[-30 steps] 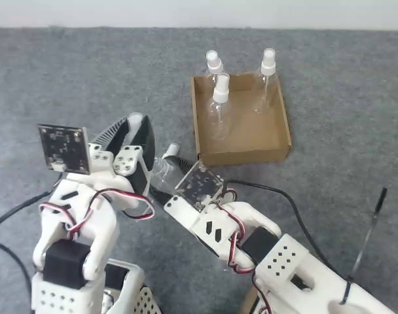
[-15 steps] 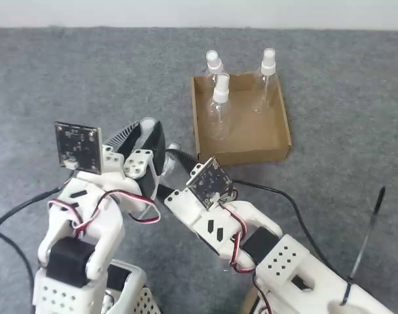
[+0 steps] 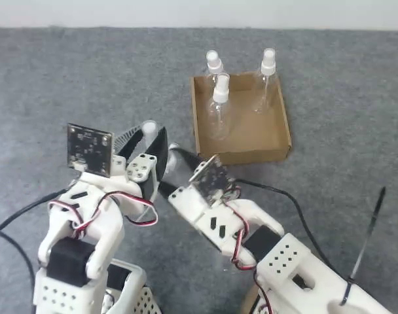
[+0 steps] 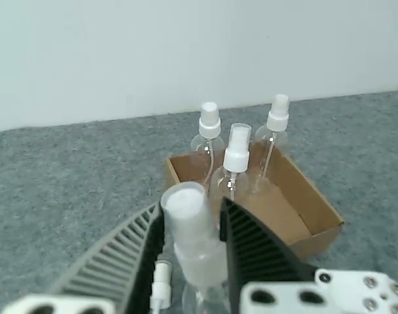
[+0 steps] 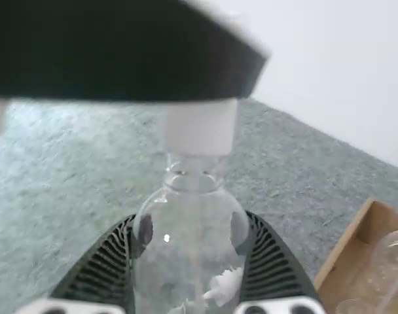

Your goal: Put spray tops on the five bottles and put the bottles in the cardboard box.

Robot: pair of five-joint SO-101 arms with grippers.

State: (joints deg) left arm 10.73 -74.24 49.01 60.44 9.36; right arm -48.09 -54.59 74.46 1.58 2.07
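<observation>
Bottles crowd the far side of the high view: three capped bottles (image 3: 221, 98) stand upright at the cardboard box (image 3: 251, 156). Two are inside, one of them by its far wall, and the third is at the far left corner, where I cannot tell whether it is inside or just behind the wall. Near the box's front left corner the left gripper (image 3: 148, 136) is opening around a white spray top (image 3: 148, 125), with the right gripper (image 3: 173, 171) just beside and below it, the two arms close together on the grey carpet (image 3: 68, 78). In the left wrist view the left gripper's ribbed fingers (image 4: 251, 245) stand loosely on both sides of the spray top, which sits over the neck of a clear bottle (image 4: 202, 302). A second spray top (image 4: 161, 284), small and white, shows low down next to that bottle. The box and the three capped bottles stand beyond, well apart from the claw. In the right wrist view the right gripper is clamped around the clear bottle's round body, holding it upright between its ribbed fingers (image 5: 101, 275). The spray top sits directly on the bottle's neck under the dark left gripper, its thin tube running down inside. Whether it is fully seated I cannot tell.
</observation>
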